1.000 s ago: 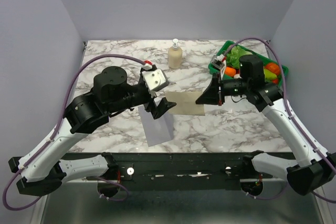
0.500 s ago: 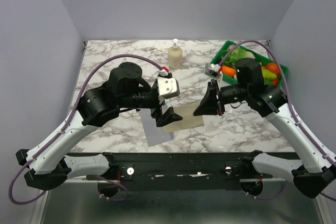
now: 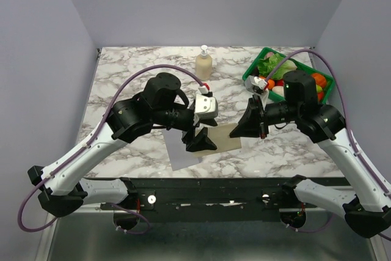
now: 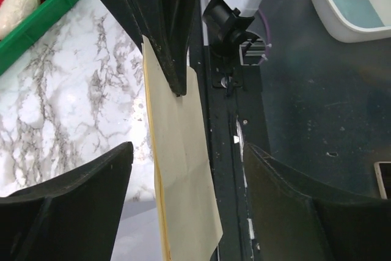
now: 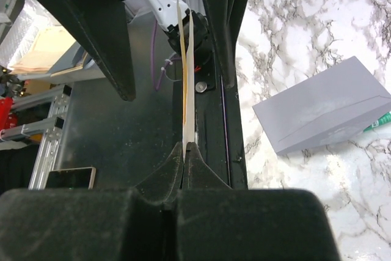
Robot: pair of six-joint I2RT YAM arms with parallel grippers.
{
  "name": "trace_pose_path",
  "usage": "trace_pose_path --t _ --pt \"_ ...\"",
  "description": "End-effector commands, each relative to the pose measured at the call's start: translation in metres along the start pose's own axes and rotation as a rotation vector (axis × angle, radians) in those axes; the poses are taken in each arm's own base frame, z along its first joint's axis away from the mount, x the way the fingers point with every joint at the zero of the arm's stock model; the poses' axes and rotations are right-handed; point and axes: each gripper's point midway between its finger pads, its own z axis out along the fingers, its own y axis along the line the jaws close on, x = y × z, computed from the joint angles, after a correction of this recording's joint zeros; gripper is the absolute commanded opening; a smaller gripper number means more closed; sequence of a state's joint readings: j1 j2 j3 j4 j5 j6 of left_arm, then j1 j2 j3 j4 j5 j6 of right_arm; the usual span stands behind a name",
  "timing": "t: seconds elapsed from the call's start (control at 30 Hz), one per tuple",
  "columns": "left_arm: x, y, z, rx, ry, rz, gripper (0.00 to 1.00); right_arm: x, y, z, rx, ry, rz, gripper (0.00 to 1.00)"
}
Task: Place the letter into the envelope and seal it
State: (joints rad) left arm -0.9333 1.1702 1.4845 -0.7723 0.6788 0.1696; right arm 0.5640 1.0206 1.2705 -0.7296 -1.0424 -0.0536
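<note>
My right gripper point(image 3: 240, 130) is shut on the right edge of the cream letter point(image 3: 223, 139) and holds it off the table, tilted on edge. In the right wrist view the letter point(image 5: 188, 84) shows edge-on, rising from the closed jaws of the right gripper point(image 5: 186, 148). My left gripper point(image 3: 200, 142) is open, and its two fingers straddle the letter's left end point(image 4: 183, 169) without touching it. The grey envelope point(image 3: 181, 151) lies flat on the marble near the front edge, partly under the left gripper. It also shows in the right wrist view point(image 5: 324, 114).
A green basket point(image 3: 251, 71) of vegetables stands at the back right. A soap bottle point(image 3: 204, 64) stands at the back centre. The table's front edge and black frame point(image 3: 214, 186) lie just below the grippers.
Both grippers have moved toward the front edge. The right gripper has carried the letter along with it. The left gripper has moved right and now straddles the letter's left end.
</note>
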Motion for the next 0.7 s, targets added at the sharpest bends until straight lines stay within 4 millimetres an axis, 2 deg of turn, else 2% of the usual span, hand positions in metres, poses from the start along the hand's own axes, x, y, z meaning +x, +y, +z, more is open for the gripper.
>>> trace_pose_path --t 0.0,0.07,0.1,0.17,0.2,0.23,0.3,0.33,0.37,0.4,0.43,0.47,0.5,0.53,0.57,0.6,0.63,0.67 --pt "0.006 -0.009 0.007 0.076 0.010 -0.043 0.70 -0.007 0.016 -0.005 -0.032 -0.011 -0.034 0.01" --pt "0.006 -0.010 0.008 0.085 0.010 -0.046 0.60 -0.006 0.016 -0.006 -0.029 -0.010 -0.034 0.01" --pt "0.007 -0.009 0.009 0.088 0.013 -0.050 0.45 -0.006 0.015 -0.006 -0.026 -0.009 -0.035 0.01" --pt "0.007 -0.006 0.010 0.076 0.017 -0.057 0.26 -0.007 0.015 -0.006 -0.014 -0.012 -0.042 0.03" --pt "0.009 -0.004 0.011 0.068 0.023 -0.066 0.09 -0.007 0.014 -0.006 -0.007 -0.014 -0.046 0.04" --pt "0.010 -0.002 0.012 0.060 0.027 -0.079 0.02 -0.010 0.013 -0.007 0.001 -0.022 -0.056 0.10" --pt "0.013 0.003 0.012 0.032 0.027 -0.094 0.00 -0.015 0.012 -0.009 0.037 -0.046 -0.067 0.26" --pt "0.013 0.005 0.012 0.018 0.022 -0.100 0.00 -0.020 0.010 -0.010 0.049 -0.066 -0.085 0.47" --pt "0.019 0.012 0.012 -0.019 0.025 -0.134 0.00 -0.023 0.010 -0.011 0.065 -0.081 -0.096 0.57" --pt "0.010 0.014 0.008 -0.046 -0.019 -0.120 0.00 -0.027 0.009 -0.015 0.109 -0.105 -0.088 0.69" --pt "0.008 0.017 0.005 -0.074 -0.045 -0.124 0.00 -0.036 0.008 -0.018 0.135 -0.142 -0.116 0.84" --pt "0.015 0.024 0.004 -0.105 -0.056 -0.137 0.00 -0.036 0.004 -0.018 0.162 -0.161 -0.113 0.90" --pt "-0.009 0.027 -0.009 -0.174 -0.173 -0.137 0.00 -0.041 -0.002 -0.021 0.217 -0.192 -0.093 0.94" --pt "-0.017 0.029 -0.015 -0.207 -0.233 -0.136 0.00 -0.054 0.002 -0.028 0.242 -0.257 -0.143 1.00" --pt "-0.009 0.032 -0.014 -0.232 -0.265 -0.168 0.00 -0.051 -0.005 -0.028 0.270 -0.275 -0.126 1.00" --pt "-0.042 0.027 -0.035 -0.262 -0.440 -0.147 0.00 -0.056 -0.010 -0.031 0.316 -0.317 -0.094 1.00" --pt "-0.051 0.022 -0.042 -0.257 -0.512 -0.158 0.00 -0.058 -0.013 -0.033 0.333 -0.344 -0.082 1.00" --pt "-0.044 0.021 -0.040 -0.248 -0.548 -0.180 0.00 -0.069 -0.012 -0.036 0.340 -0.395 -0.100 1.00"
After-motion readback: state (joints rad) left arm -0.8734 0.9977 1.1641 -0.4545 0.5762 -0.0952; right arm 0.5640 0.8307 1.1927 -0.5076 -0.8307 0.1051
